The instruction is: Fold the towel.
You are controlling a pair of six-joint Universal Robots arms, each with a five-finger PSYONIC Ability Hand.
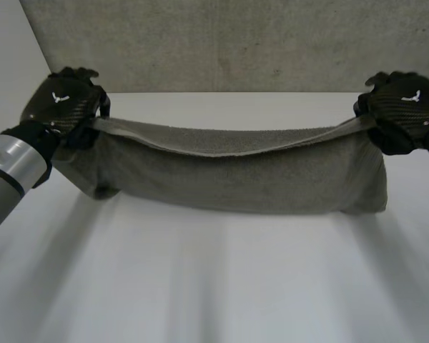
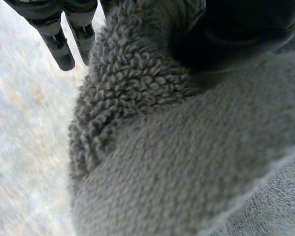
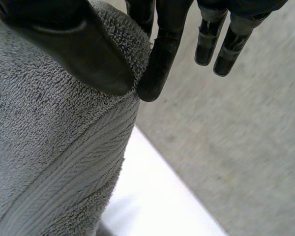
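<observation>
While the towel (image 1: 229, 179) sags between them, left hand (image 1: 64, 100) pinching one end, right hand (image 1: 404, 107) the other

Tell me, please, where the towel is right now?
In the head view the grey towel sags between both hands over the white table, its upper corners pinched by the left hand and the right hand.

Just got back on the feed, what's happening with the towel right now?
Both hands pinch the grey towel at its upper corners, the left hand at one end, the right hand at the other. It hangs stretched between them over the white table, top edge sagging in the middle, lower edge down at the tabletop.
</observation>
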